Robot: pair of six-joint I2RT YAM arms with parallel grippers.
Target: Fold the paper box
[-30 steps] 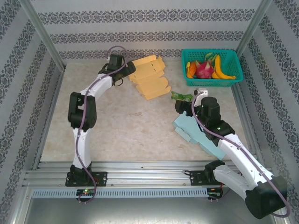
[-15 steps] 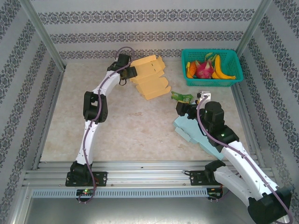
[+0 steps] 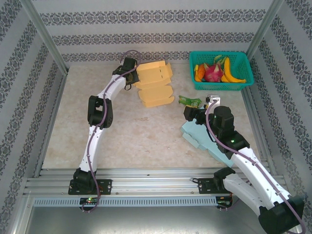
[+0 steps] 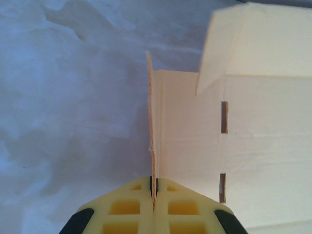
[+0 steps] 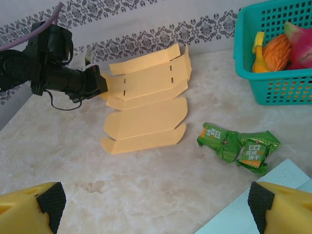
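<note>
Orange paper box (image 3: 156,92) lies opened out flat at the far middle of the table (image 3: 136,136). Its long side runs from the back wall toward the arms, leaning a bit to the right. Its left edge flap stands up on its side. The left gripper (image 3: 135,77) pinches that flap tight between its yellow fingers (image 4: 131,207).

A teal basket (image 3: 217,53) sits in the far right corner, well apart from the box. It holds a banana (image 3: 231,74) and a pink dragon fruit (image 3: 213,73). Green snack wrappers (image 5: 239,145) lie on the table between the box and the right gripper (image 3: 191,113). That gripper hangs over the table near them with its fingers spread wide and nothing in them. A pale blue sheet (image 3: 200,135) lies flat under the right arm.
</note>
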